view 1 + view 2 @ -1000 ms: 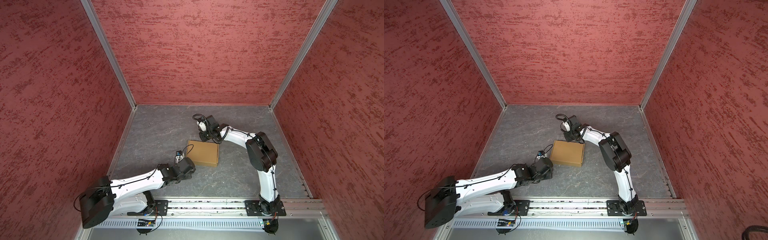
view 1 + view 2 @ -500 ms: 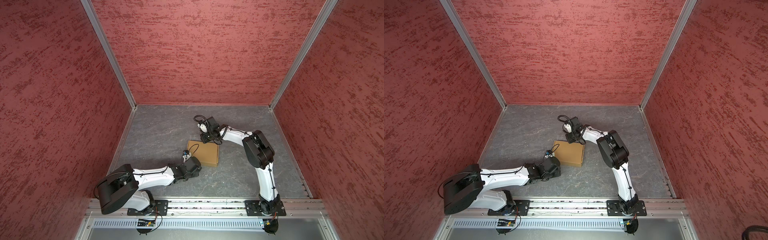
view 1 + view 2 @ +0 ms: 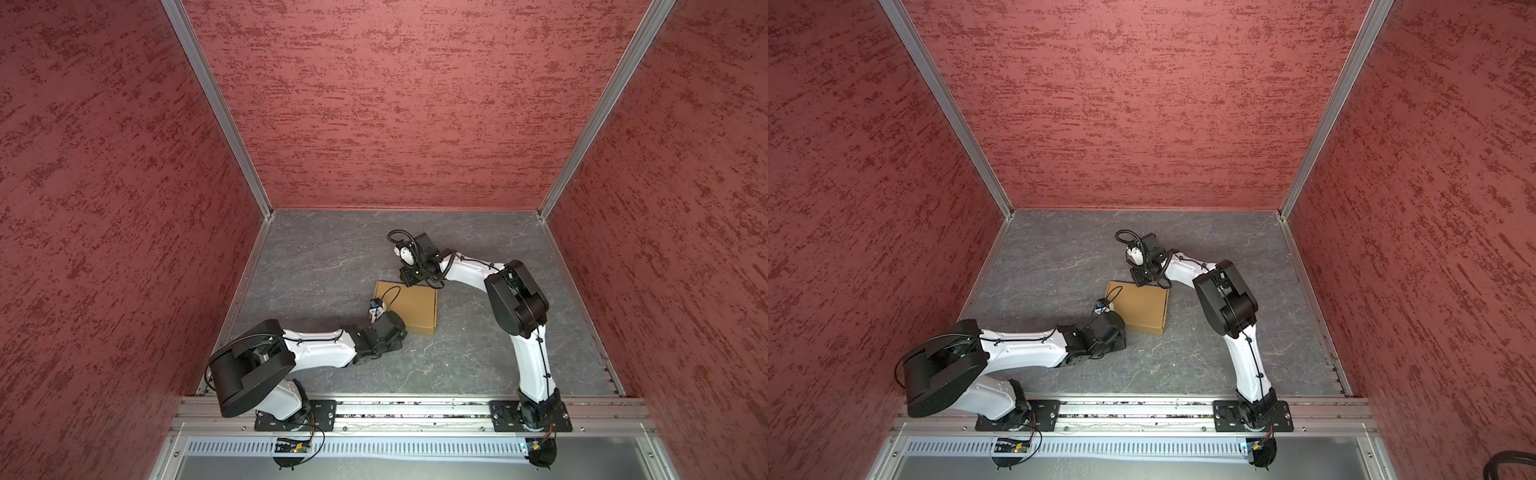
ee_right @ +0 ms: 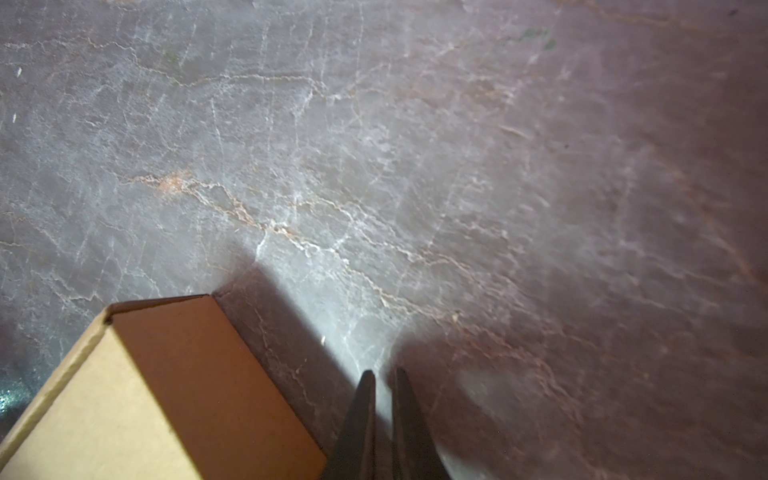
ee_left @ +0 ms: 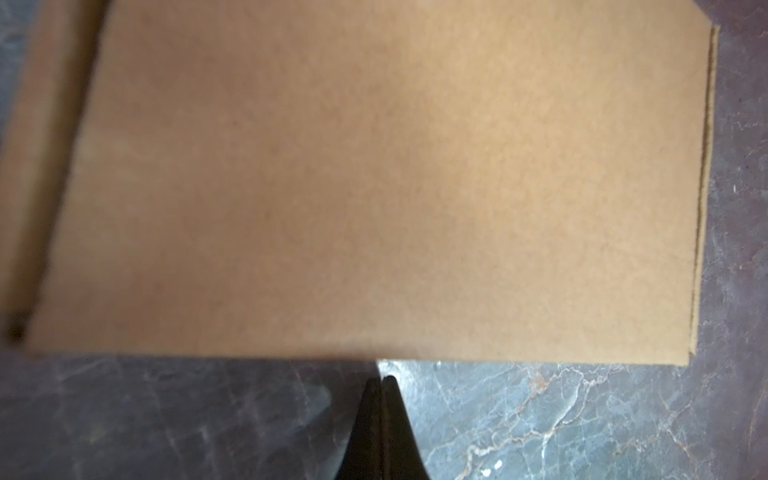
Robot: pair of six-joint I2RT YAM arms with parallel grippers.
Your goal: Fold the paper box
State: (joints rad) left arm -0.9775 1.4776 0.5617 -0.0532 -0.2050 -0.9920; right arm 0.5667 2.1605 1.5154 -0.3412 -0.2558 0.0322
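The paper box (image 3: pixel 411 305) (image 3: pixel 1144 307) lies closed and flat on the grey floor, plain tan cardboard. My left gripper (image 3: pixel 388 328) is at the box's near left corner in both top views, its fingertips hidden under the wrist. In the left wrist view the left gripper (image 5: pixel 381 379) is shut and empty, just short of the box (image 5: pixel 374 187) edge. My right gripper (image 3: pixel 409 277) hangs at the box's far edge. In the right wrist view the right gripper (image 4: pixel 381 374) has only a thin slit between its fingers, holds nothing, and is beside a box (image 4: pixel 145 395) corner.
Red textured walls (image 3: pixel 395 104) enclose the grey marbled floor (image 3: pixel 332 257) on three sides. The aluminium rail (image 3: pixel 415 409) with both arm bases runs along the front. The right arm's elbow (image 3: pixel 515 299) stands right of the box.
The left arm's elbow has swung inward toward the middle and its gripper slid slightly right along the box's near corner. The right gripper and the box have barely moved.
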